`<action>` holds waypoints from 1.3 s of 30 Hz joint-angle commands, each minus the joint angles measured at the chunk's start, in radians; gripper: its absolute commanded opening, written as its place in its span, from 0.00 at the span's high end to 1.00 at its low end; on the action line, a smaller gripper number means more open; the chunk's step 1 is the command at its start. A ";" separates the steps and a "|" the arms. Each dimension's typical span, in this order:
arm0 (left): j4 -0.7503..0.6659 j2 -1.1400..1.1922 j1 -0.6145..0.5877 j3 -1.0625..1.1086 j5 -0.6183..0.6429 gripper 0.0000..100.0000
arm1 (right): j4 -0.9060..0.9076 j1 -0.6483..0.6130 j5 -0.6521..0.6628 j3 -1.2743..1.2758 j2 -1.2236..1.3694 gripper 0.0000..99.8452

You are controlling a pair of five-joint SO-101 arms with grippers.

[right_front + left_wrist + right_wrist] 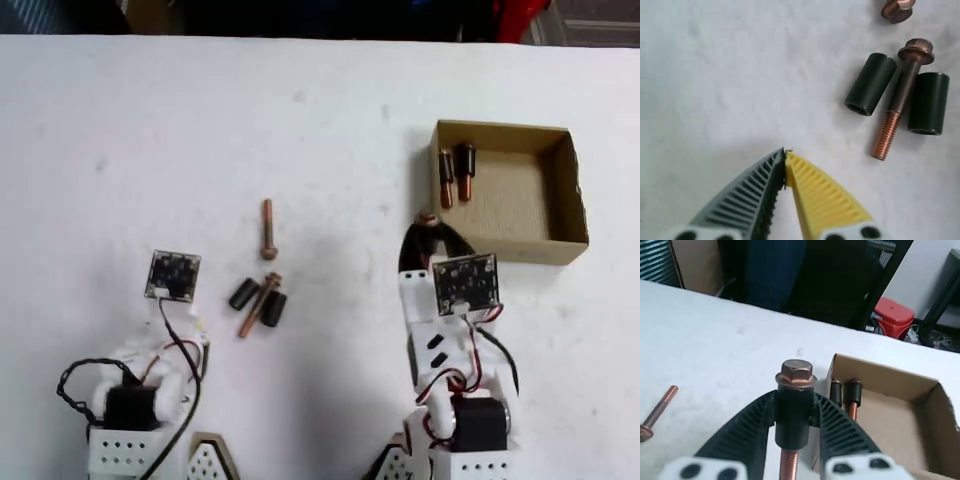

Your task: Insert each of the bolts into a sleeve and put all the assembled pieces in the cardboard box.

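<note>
My right gripper point(794, 402) is shut on a black sleeve point(792, 420) with a copper bolt point(796, 374) through it. In the high view it point(424, 236) sits just off the near left corner of the cardboard box point(522, 249). Two assembled pieces point(455, 174) lie inside the box along its left wall. My left gripper point(785, 153) is shut on nothing, low over the table. To its side lie two loose black sleeves point(870, 84) point(928, 102) with a copper bolt point(902, 97) between them. A second loose bolt point(268, 228) lies a little farther back.
The white table point(150, 130) stretches bare to the left and back. Beyond its far edge are dark chair legs and a red object point(895, 317). The box's floor point(520, 195) right of the two pieces is bare.
</note>
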 commanded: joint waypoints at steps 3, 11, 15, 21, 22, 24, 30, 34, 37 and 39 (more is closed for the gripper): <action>0.008 -0.010 -0.005 -0.003 -0.011 0.98 | -0.007 0.036 0.035 -0.141 0.093 0.98; 0.009 -0.010 -0.005 -0.003 -0.011 0.98 | -0.130 0.165 0.035 -0.410 0.599 0.98; 0.006 -0.010 -0.005 -0.003 -0.011 0.97 | -0.185 0.213 0.040 -0.551 0.866 0.98; 0.005 -0.010 -0.005 -0.003 -0.011 0.97 | -0.228 0.265 0.041 -0.761 1.260 0.98; 0.005 -0.010 -0.005 -0.003 -0.011 0.97 | -0.228 0.274 0.041 -0.802 1.323 0.98; 0.005 -0.010 -0.005 -0.003 -0.011 0.97 | -0.228 0.297 0.041 -0.893 1.440 0.98; 0.005 -0.010 -0.005 -0.003 -0.011 0.97 | -0.219 0.343 0.043 -1.146 1.747 0.98; 0.005 -0.010 -0.005 -0.003 -0.011 0.97 | -0.202 0.363 0.043 -1.277 1.910 0.98; 0.003 -0.010 -0.005 -0.003 -0.011 0.97 | -0.140 0.363 0.043 -1.402 2.029 0.98; 0.003 -0.010 -0.005 -0.003 -0.011 0.97 | -0.102 0.363 0.043 -1.496 2.112 0.98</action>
